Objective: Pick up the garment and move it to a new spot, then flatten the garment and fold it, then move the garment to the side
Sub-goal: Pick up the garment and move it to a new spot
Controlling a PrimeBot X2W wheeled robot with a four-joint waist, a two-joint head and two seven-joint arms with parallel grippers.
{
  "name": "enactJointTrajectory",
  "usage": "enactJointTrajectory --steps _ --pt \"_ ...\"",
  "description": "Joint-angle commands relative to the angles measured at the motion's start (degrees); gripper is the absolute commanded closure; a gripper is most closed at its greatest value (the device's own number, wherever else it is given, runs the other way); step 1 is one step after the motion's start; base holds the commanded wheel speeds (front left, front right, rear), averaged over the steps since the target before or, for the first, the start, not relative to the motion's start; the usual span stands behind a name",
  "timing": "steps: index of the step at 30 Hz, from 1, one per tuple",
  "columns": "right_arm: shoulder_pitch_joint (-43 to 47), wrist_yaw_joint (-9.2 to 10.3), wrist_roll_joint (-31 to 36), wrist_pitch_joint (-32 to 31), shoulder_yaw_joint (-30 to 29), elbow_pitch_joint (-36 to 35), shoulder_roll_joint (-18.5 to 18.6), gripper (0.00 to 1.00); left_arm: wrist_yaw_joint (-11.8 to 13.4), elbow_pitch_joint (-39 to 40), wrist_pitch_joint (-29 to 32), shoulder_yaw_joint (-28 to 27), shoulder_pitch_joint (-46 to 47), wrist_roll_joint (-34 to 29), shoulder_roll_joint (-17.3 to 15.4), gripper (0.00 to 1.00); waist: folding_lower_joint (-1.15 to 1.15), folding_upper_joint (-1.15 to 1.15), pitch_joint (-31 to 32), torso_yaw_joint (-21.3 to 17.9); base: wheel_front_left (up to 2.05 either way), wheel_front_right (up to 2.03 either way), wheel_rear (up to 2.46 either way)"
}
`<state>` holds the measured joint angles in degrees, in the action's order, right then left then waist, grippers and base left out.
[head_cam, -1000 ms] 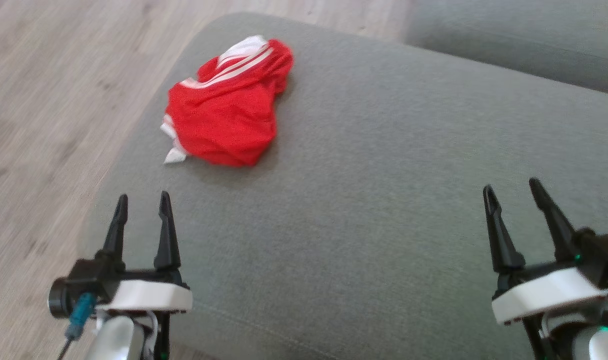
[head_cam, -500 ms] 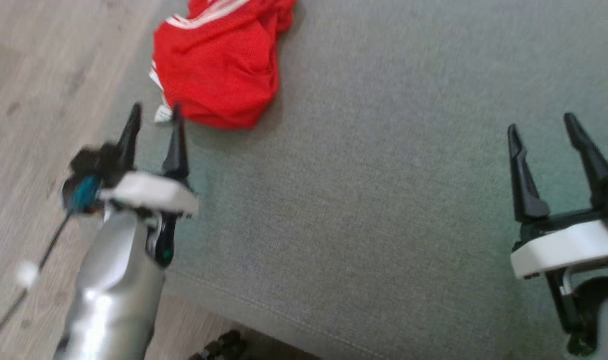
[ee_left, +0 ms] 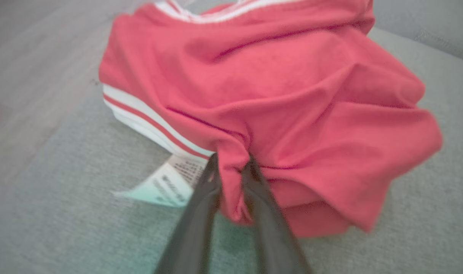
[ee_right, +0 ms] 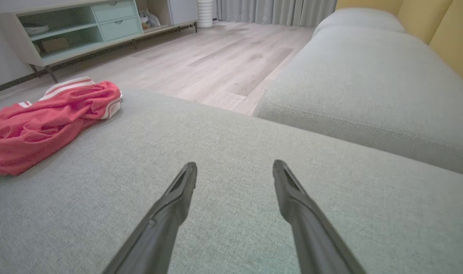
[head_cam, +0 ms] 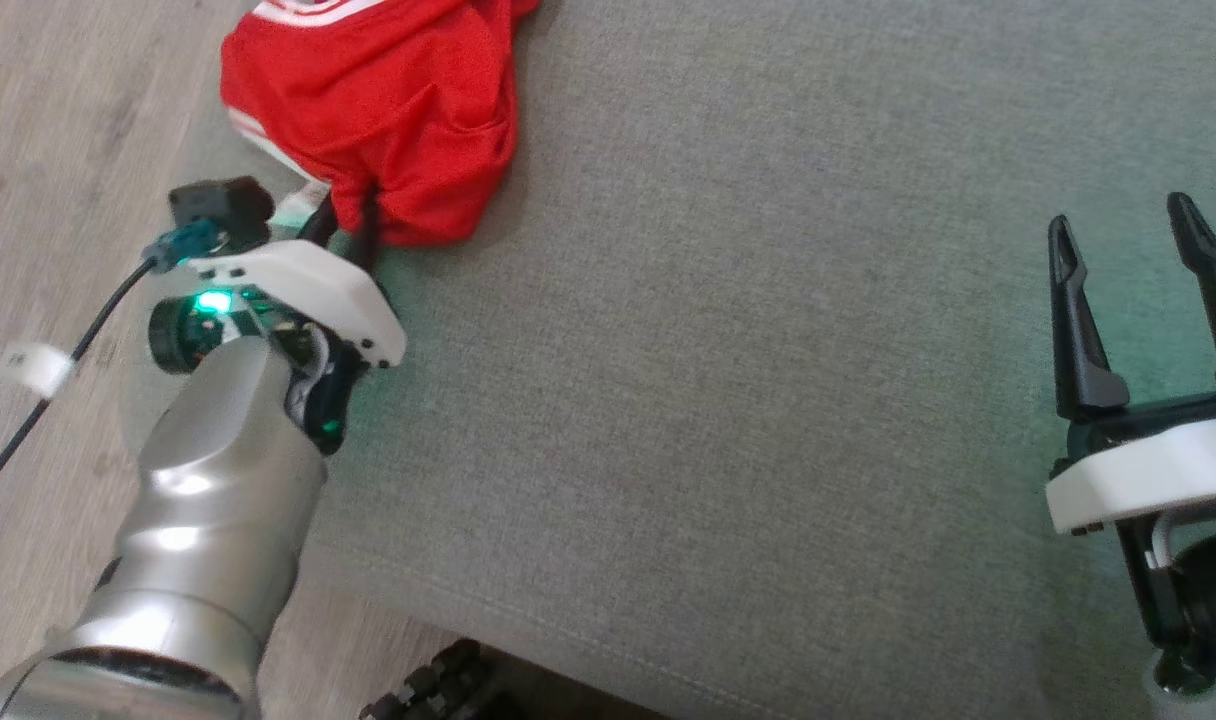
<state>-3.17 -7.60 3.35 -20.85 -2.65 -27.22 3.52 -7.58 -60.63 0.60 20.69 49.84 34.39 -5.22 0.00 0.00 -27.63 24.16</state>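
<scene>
The garment is a crumpled red piece with white stripes, lying at the far left of the grey sofa cushion. My left gripper has reached its near edge, and the fingertips are tucked into the cloth. In the left wrist view the garment has a fold between the two dark fingers of the left gripper, next to a white care label. My right gripper hovers open over bare cushion at the right. The right wrist view shows the right gripper open, with the garment far to its left.
Wooden floor runs along the cushion's left edge, close beside the garment. A cable hangs from my left wrist over the floor. A second grey cushion lies beyond a gap, and a low cabinet stands across the room.
The head camera has tilted down and shifted. My left arm has reached forward to the garment's near edge, and its fingers are closing on a fold. The right gripper stays open.
</scene>
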Motion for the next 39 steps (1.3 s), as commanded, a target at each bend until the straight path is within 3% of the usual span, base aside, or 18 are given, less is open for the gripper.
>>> enactJointTrajectory --steps 1,6,11,21,29,34,39 --pt "-1.1 0.11 -0.6 1.3 1.2 -1.8 -0.1 0.00 0.1 0.6 -2.7 0.0 -0.3 0.7 -4.1 1.00 0.00 0.00 1.6 -0.6 0.00 0.00 0.00" --pt "-0.8 0.11 -2.0 4.2 1.7 0.5 -0.4 0.00 0.1 -0.2 -12.1 0.0 -1.2 1.2 -7.7 1.00 0.00 0.00 6.5 -2.5 0.00 0.00 0.00" --pt "0.1 0.11 -3.6 7.4 3.2 3.3 -0.6 0.00 1.8 2.7 -15.3 -1.4 -4.5 -0.1 -10.8 1.00 0.00 0.00 12.0 -5.5 0.00 0.00 0.00" --pt "2.7 0.11 -10.8 13.3 6.0 9.7 -0.6 0.00 8.7 24.8 -15.6 -4.9 -22.6 -2.9 -13.0 1.00 0.00 0.00 19.7 -12.6 0.00 0.00 0.00" --pt "4.4 0.11 -14.3 16.0 6.5 12.4 -0.6 0.00 13.0 44.9 -7.5 -2.4 -35.5 -1.2 -11.5 1.00 0.00 0.00 20.5 -21.0 0.00 0.00 0.00" --pt "4.2 0.11 -15.0 16.8 5.7 12.5 -0.6 0.00 12.3 51.5 -3.1 2.9 -35.7 -3.1 -10.5 1.00 0.00 0.00 18.4 -26.8 0.00 0.00 0.00" --pt "3.6 0.11 -15.6 17.6 5.3 12.4 -0.6 0.00 8.7 53.0 0.6 10.8 -31.6 -7.1 -8.8 1.00 0.00 0.00 15.3 -32.1 0.00 0.00 0.00"
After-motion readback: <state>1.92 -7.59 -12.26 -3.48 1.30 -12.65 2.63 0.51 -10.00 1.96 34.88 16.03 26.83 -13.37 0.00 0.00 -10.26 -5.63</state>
